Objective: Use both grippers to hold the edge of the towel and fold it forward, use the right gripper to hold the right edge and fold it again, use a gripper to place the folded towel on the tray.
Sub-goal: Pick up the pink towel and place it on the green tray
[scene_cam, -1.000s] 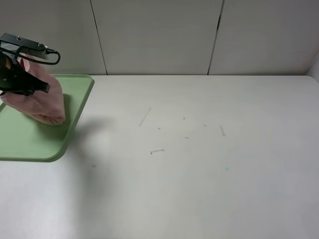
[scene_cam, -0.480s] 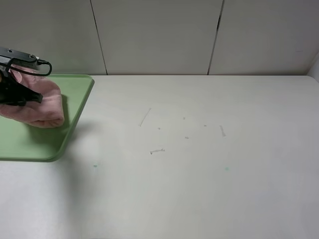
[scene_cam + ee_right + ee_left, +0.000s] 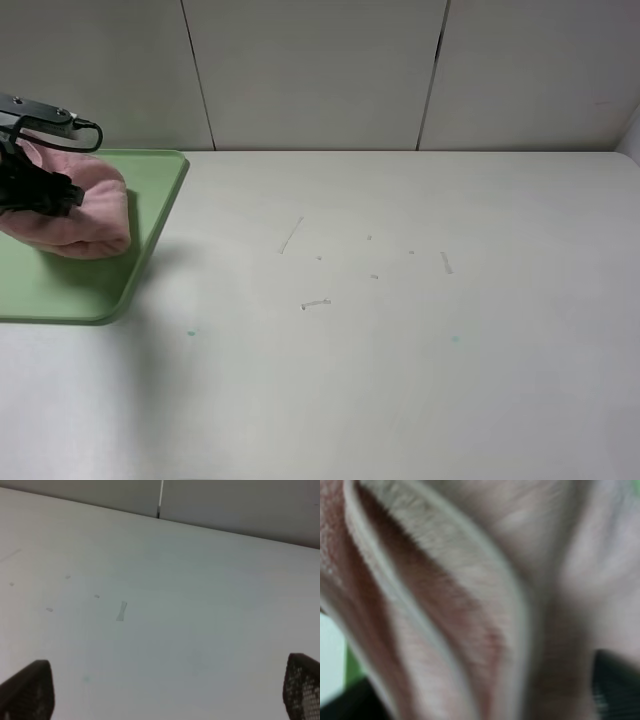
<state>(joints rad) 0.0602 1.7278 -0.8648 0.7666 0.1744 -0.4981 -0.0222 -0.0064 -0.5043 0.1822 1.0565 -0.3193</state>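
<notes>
Exterior high: towel lies bunched on the tray, its destination; left gripper sits against it; jaw state unclear here.
Left wrist: pink folds and hem fill the view, blurred; grip cannot be judged.
Right wrist: right gripper spread wide, empty, over bare table, parked clear.

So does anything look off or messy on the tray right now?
Slightly. The towel sits on the tray as a rumpled bundle, not a flat fold, with the left gripper at it. Nothing spilled or damaged.
</notes>
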